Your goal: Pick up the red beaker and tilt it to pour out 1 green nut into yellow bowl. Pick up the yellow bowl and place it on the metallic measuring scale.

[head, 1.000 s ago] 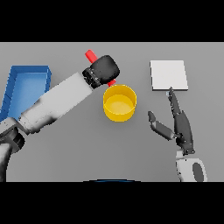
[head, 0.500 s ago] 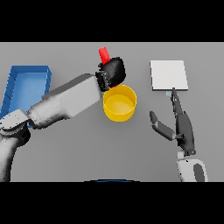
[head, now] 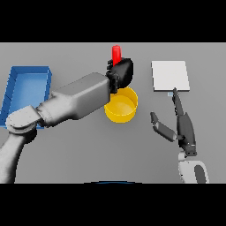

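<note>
Red beaker in left hand, above yellow bowl.

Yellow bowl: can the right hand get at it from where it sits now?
Probably yes on its right side. The right hand is open beside the yellow bowl with bare table between them. The left hand, holding the red beaker, hangs over the bowl's far-left rim, so a top approach looks crowded.

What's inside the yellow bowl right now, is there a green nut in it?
The visible part of the yellow bowl shows only its yellow inside, no green nut. The left hand, closed on the red beaker, and its forearm cover the bowl's left and rear rim, so that part is hidden.
</note>
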Controlling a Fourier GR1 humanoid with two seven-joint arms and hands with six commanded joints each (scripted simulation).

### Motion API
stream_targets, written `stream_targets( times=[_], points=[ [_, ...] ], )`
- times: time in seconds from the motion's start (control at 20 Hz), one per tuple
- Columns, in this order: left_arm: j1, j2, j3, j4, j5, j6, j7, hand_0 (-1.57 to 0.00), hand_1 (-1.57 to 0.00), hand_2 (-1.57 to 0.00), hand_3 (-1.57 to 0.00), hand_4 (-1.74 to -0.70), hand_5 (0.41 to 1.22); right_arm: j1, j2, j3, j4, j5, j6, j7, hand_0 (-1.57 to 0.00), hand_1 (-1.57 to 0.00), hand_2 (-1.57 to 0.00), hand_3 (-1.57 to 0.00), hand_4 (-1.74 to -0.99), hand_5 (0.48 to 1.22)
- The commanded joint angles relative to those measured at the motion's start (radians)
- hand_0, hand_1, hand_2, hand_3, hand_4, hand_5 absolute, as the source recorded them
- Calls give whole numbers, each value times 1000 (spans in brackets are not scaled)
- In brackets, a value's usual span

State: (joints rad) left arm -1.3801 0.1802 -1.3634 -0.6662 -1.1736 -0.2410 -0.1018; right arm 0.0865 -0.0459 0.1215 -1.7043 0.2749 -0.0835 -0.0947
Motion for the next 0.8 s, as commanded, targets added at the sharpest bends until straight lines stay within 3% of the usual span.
stream_targets(
  times=[0.0,0.1,0.3,0.4,0.6,0.75],
  points=[
    [-12,2,-7,5,-1,0,-9,-1571,-1571,-1571,-1571,-1720,1221,8,5,1,-7,-7,2,-13,1,1,1,1,-1154,635],
    [-67,10,-15,22,1,4,-48,-1571,-1571,-1571,-1571,-1721,1221,-3,11,2,3,-8,1,-3,1,1,1,1,-1153,636],
    [-186,55,11,95,20,42,-54,-1571,-1571,-1571,-1571,-1725,1221,-9,-2,-1,8,-18,16,-25,1,1,1,1,-1154,654],
    [-246,82,58,151,60,81,-55,-1571,-1571,-1571,-1179,-1731,1221,-3,6,5,15,-6,7,-34,1,1,1,1,-1160,660],
    [-345,123,241,348,218,103,1,-1571,-1571,-1571,-1410,-1729,1221,-5,6,8,2,-19,18,-40,1,1,1,1,-1156,658],
    [-347,189,457,456,454,120,57,-1571,-1571,-1571,-1427,-1735,1221,-17,-1,16,19,29,-9,-24,1,1,1,1,-1140,637]
  ],
)
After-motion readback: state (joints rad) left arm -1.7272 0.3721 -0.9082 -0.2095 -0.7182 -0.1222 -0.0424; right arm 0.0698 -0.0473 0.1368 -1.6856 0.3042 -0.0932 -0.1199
